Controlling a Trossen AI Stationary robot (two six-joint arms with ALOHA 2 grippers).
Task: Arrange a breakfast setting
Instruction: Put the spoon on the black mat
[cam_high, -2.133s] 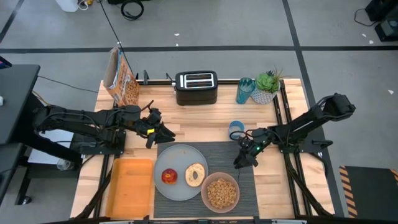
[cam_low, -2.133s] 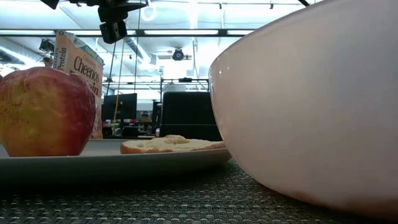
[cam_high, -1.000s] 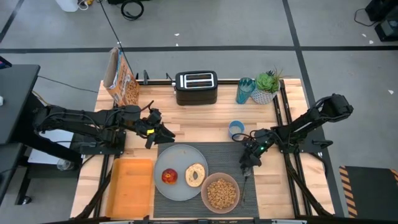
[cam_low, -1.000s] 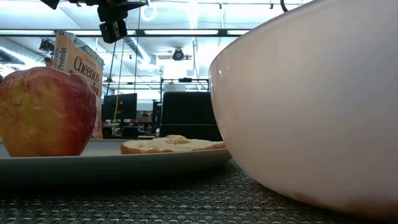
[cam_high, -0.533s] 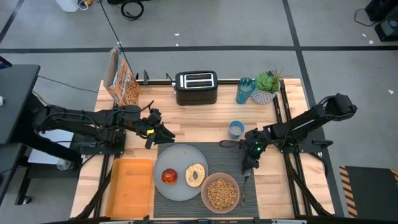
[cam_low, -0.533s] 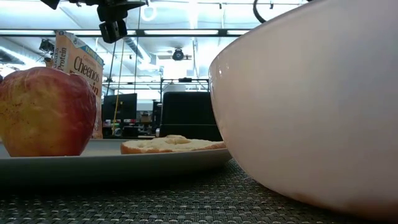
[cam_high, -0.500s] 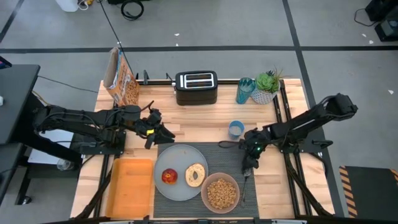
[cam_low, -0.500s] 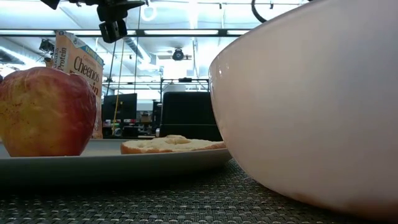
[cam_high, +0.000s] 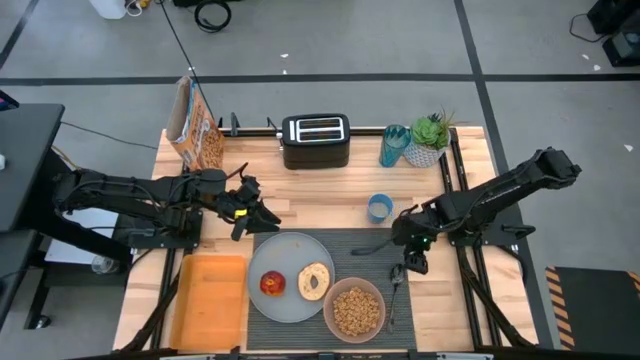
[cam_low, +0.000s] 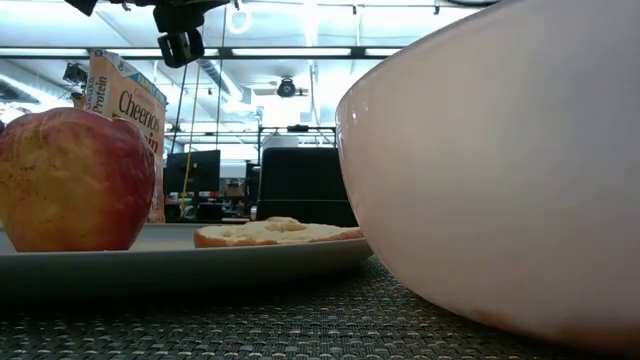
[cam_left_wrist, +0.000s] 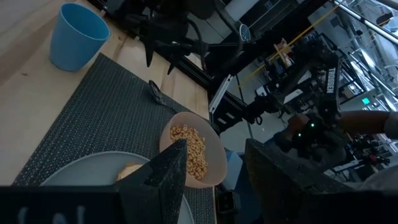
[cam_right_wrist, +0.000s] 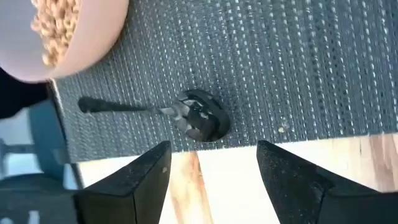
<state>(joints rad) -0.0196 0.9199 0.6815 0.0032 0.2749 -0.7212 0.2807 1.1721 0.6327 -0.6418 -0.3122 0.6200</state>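
Observation:
The dark striped placemat (cam_high: 340, 245) holds the grey plate (cam_high: 290, 305) with the red apple (cam_high: 272, 284) and the bagel (cam_high: 314, 281). The pinkish bowl (cam_high: 356, 310) of brown cereal stands at the plate's right. The dark spoon (cam_high: 394, 295) lies flat on the mat's right edge (cam_right_wrist: 155, 112), its bowl end toward the far side. My right gripper (cam_high: 414, 262) hovers open and empty just right of the spoon's bowl end (cam_right_wrist: 202, 118). My left gripper (cam_high: 256, 212) waits open and empty at the mat's far left corner.
A black toaster (cam_high: 315, 141), a cereal box (cam_high: 197, 128), a teal cup (cam_high: 393, 146) and a potted plant (cam_high: 428, 140) stand along the far edge. A small blue cup (cam_high: 379, 208) stands just beyond the mat. An orange tray (cam_high: 210, 300) lies left of the plate.
My right gripper has moved a little toward the table's right edge, away from the spoon. The spoon has come to lie flat on the mat's right edge.

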